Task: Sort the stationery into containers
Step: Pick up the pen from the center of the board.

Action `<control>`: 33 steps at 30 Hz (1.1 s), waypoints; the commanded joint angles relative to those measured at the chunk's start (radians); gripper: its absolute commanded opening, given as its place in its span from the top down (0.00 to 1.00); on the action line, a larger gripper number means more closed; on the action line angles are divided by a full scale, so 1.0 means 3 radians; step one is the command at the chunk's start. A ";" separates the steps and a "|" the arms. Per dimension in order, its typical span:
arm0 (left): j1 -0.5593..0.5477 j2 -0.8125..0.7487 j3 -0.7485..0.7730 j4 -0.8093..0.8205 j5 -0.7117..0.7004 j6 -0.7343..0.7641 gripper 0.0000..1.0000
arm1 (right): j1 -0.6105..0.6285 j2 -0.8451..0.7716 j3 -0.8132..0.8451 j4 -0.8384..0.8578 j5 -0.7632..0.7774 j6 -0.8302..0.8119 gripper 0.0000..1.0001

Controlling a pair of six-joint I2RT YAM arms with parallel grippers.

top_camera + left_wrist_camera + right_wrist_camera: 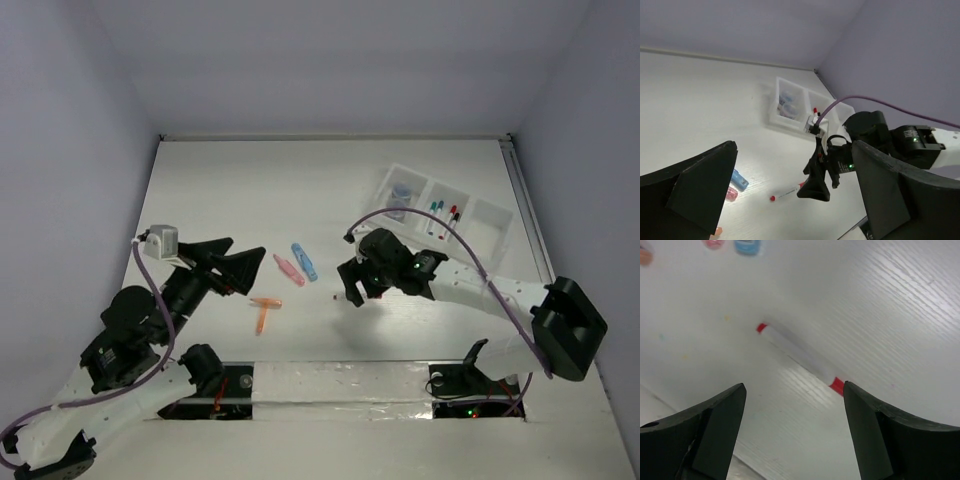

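Note:
A thin white pen with red ends (795, 351) lies on the table just ahead of my open right gripper (794, 386), which hovers over it empty. The pen also shows in the left wrist view (787, 192), beside the right gripper (815, 185). In the top view the right gripper (362, 294) is at mid table. My left gripper (248, 250) is open and empty, left of a pink piece (289, 270), a blue piece (304, 262) and orange pieces (265, 312). The three-compartment tray (492, 222) at the far right holds bluish discs (402, 195) and several pens (441, 215).
Pale lavender walls enclose the table on three sides. A taped strip (330, 380) runs along the near edge between the arm bases. A purple cable (420, 215) arcs over the right arm near the tray. A rail (522, 190) runs along the table's right edge.

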 commanded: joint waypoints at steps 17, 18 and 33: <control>-0.0012 -0.0131 -0.0076 -0.0255 -0.0345 0.0137 0.01 | -0.0005 0.1061 0.0514 -0.0167 0.0054 -0.0491 0.24; -0.0012 -0.0162 -0.0086 -0.0255 -0.0345 0.0131 0.01 | -0.0005 0.1097 0.0534 -0.0167 0.0064 -0.0481 0.32; -0.0012 -0.0244 -0.0122 -0.0276 -0.0314 0.0091 0.01 | -0.0005 0.1118 0.0734 -0.0182 0.0462 -0.0082 1.00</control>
